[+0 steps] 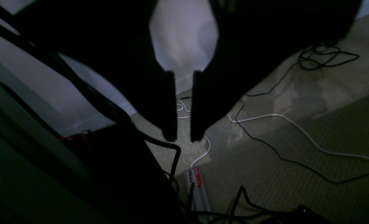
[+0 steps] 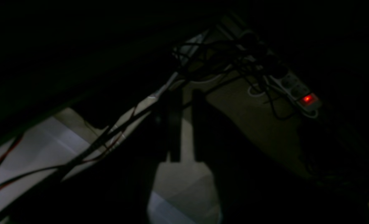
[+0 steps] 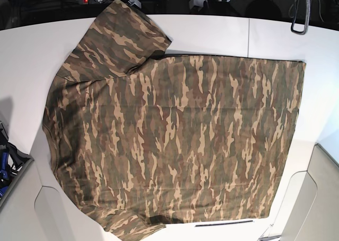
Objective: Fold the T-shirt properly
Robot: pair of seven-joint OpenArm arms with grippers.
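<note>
Base view shows the T-shirt [image 3: 175,140] spread flat on the white bench [image 3: 32,45], collar end toward that view's left, hem toward its right, one sleeve lying at the top and the other at the bottom edge. One claw is close to the top sleeve, the other farther off. The left claw [image 1: 183,137] hangs over carpet and cables with only a narrow gap between its jaws, holding nothing; the right claw [image 2: 184,160] shows the same slim gap and is also empty. The cloth looks light, limp and likely to sag, so pinching sleeve seam and hem corners seems best.
</note>
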